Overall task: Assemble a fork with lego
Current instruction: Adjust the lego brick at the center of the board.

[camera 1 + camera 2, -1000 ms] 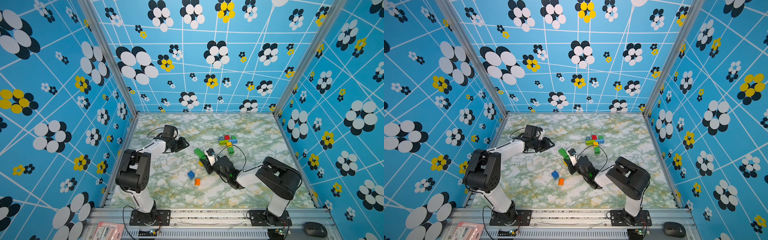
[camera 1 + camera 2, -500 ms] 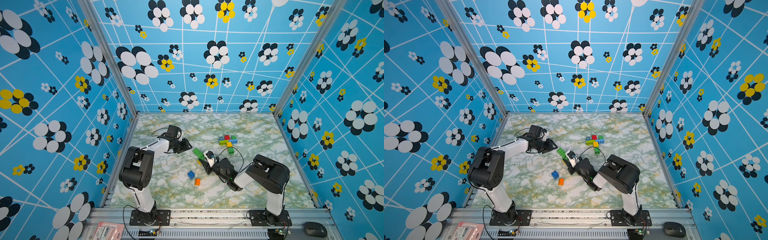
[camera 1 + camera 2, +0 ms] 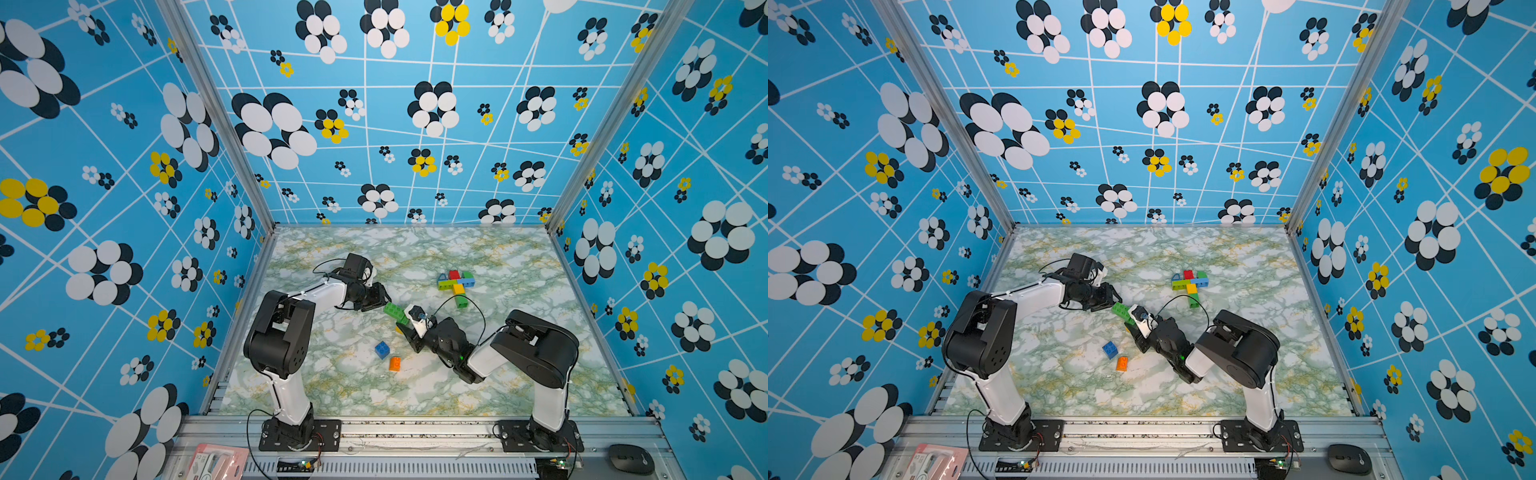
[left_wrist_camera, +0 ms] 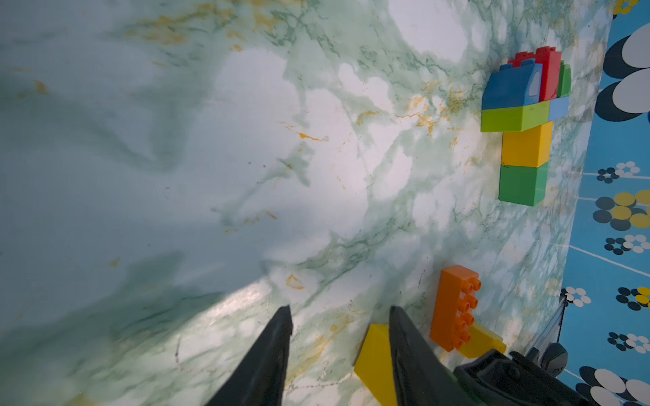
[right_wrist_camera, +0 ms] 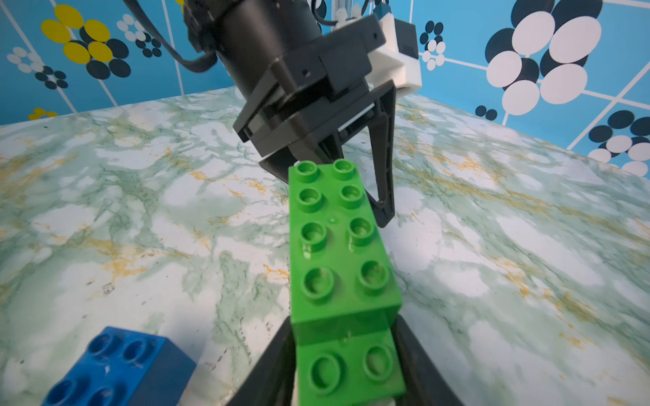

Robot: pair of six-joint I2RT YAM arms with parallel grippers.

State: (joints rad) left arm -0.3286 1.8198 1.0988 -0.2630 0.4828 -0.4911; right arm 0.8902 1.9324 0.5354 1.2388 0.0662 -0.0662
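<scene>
My right gripper (image 3: pixel 404 323) (image 3: pixel 1132 322) (image 5: pixel 344 318) has its fingers against both sides of the lower of two stacked green lego bricks (image 3: pixel 392 311) (image 3: pixel 1121 311) (image 5: pixel 337 246). The long upper brick juts toward my left gripper (image 3: pixel 386 301) (image 3: pixel 1116 300) (image 4: pixel 339 305), which is open with only tabletop between its fingers. In the right wrist view one left finger (image 5: pixel 383 182) stands beside the brick's far end. A fork-shaped lego assembly (image 3: pixel 455 284) (image 3: pixel 1190 284) (image 4: pixel 524 116) lies at the back right. The green bricks barely show in the left wrist view.
A blue brick (image 3: pixel 382 349) (image 3: pixel 1109 349) (image 5: pixel 116 365) and a small orange brick (image 3: pixel 395 363) (image 3: pixel 1122 363) lie in front of the grippers. A yellow brick (image 4: pixel 374 358) and a long orange brick (image 4: pixel 453 309) sit beside my left gripper's finger, near the right arm.
My left gripper has moved right, up to the far end of the green bricks. The right arm's elbow has swung a little left; the green bricks have hardly moved.
</scene>
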